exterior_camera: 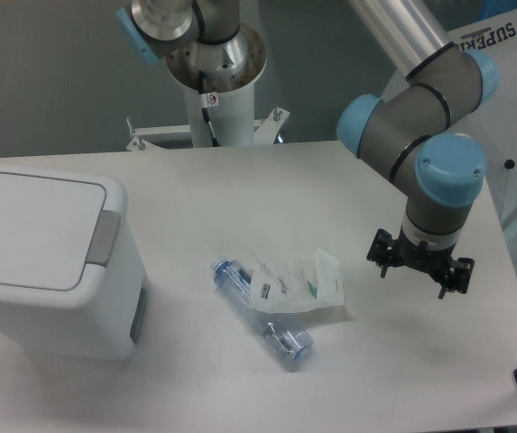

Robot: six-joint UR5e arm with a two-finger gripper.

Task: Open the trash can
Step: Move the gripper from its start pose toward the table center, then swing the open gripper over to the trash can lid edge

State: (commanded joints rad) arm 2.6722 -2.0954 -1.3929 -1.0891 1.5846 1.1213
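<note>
Well, trash can [46,257]: far left of the bench [402,361], lid flat and closed, grey latch strip facing right.
Pincer [419,271]: hangs over the right side, well apart from the can, holding nothing; it is wide open.
Middle: plastic bottle [263,314] lying flat, touching a crumpled clear wrapper [299,284].

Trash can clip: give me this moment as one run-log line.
trash can: lid shut, table's left | gripper: hovering over right side, far from can, holding nothing | plastic bottle and wrapper: mid-table
</note>
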